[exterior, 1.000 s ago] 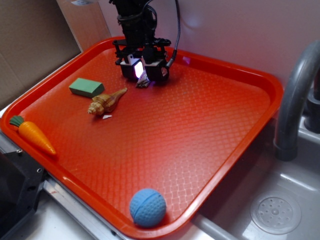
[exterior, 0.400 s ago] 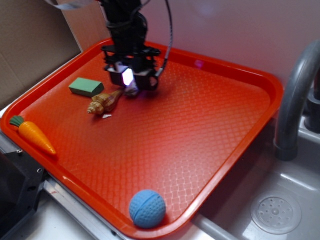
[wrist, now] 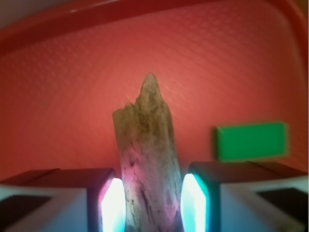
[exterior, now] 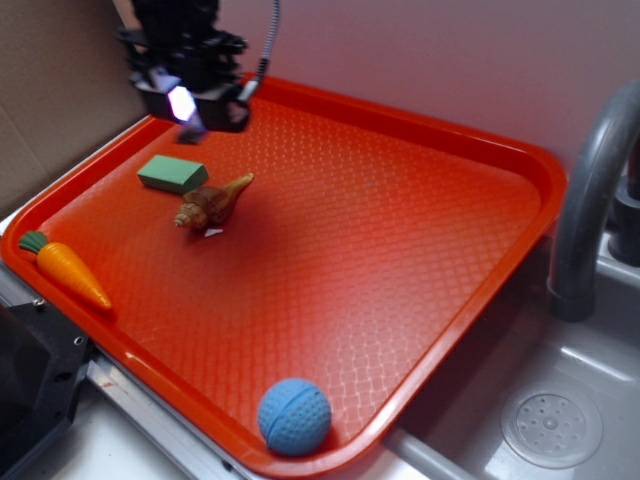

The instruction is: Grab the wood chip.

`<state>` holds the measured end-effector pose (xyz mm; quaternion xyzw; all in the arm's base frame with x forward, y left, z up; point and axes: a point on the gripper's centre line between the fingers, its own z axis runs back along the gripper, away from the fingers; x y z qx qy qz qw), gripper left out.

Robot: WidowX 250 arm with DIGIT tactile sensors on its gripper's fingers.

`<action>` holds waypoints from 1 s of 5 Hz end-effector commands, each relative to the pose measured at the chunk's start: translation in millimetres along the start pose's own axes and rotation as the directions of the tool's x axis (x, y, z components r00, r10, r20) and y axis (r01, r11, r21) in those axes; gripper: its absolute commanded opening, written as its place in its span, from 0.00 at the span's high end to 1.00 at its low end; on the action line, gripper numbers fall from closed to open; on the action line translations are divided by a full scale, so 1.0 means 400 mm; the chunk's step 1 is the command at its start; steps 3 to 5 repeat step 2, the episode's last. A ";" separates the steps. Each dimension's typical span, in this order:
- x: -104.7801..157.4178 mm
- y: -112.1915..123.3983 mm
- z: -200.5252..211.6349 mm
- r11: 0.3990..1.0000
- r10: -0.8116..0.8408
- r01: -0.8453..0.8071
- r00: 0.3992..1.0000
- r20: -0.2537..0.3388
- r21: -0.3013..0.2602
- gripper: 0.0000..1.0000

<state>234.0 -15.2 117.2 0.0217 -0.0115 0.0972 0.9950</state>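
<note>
Wood chip pinched and clear of the tray

Starting at the left of the exterior view, you see the gripper (exterior: 190,108) hanging above the far left corner of the red tray (exterior: 480,140), over the green block (exterior: 173,173). The wood chip (wrist: 147,159) is between the two glowing pads (wrist: 113,203), which press on both flat sides of its lower part; its jagged tip sticks out ahead. So the gripper is clamped on the chip, narrowly parted. Expect the chip to be light, stiff and rough, so it should not slip easily, though thin bark may crumble under a hard squeeze. Further right, the seashell (exterior: 213,203) lies on the tray, well apart
</note>
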 end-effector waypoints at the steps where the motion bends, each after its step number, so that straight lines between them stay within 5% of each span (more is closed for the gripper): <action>1: -0.079 -0.012 0.082 0.990 -0.138 0.134 0.987 0.079 0.052 1.00; 2: -0.061 0.004 0.079 0.996 -0.089 0.089 0.996 0.015 0.019 1.00; 5: -0.061 0.004 0.079 0.996 -0.089 0.089 0.996 0.015 0.019 1.00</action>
